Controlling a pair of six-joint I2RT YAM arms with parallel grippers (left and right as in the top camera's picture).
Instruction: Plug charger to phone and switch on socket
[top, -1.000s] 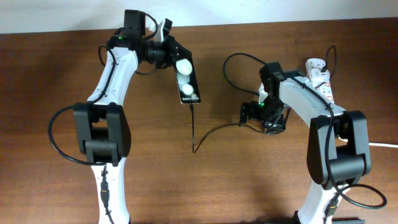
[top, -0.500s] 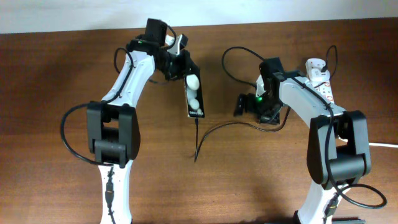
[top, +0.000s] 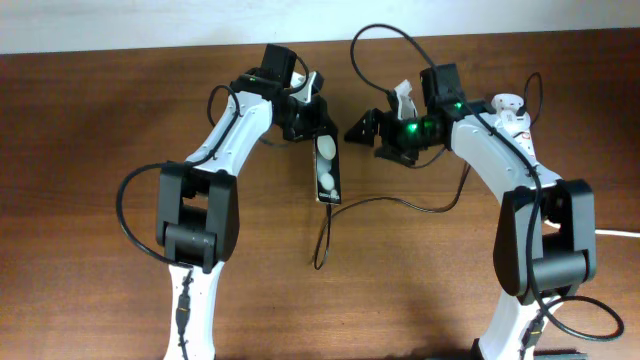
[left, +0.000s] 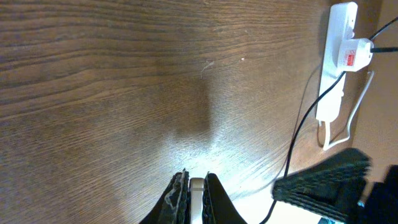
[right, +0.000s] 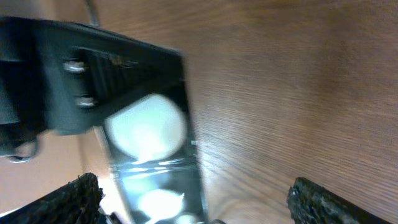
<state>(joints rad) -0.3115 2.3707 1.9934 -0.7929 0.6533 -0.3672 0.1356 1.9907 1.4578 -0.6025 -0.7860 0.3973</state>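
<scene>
Left gripper (top: 312, 122), seen from overhead, is clamped on the upper end of the phone (top: 327, 172) just above the middle of the frame. The phone runs downward from it, two white spots facing up. The charger (top: 319, 255) meets the phone's lower end, drops to a bend, then curves right under the right arm. Right gripper (top: 368, 135) sits just right of the phone's upper end, fingers spread and holding nothing. The socket (top: 518, 122) lies at the upper right of the table (top: 80, 150), partly hidden by the right arm.

From the left wrist, the left gripper (left: 194, 182) is at bottom centre, its fingers pressed onto a thin pale edge of the phone (left: 197, 184). The socket (left: 339, 62) lies at upper right with a white adapter (left: 354, 53) plugged in. The charger (left: 305, 118) runs down from that adapter towards a dark, blurred finger of the right gripper (left: 323, 183) at lower right. Bare table (left: 93, 93) fills the rest.

From the right wrist, the right gripper (right: 193, 190) has its fingers far apart at the two lower corners, holding nothing. The phone (right: 158, 165) shows blurred at lower left with a white spot. The left gripper (right: 62, 81) holds it from the upper left, over the table (right: 280, 93).
</scene>
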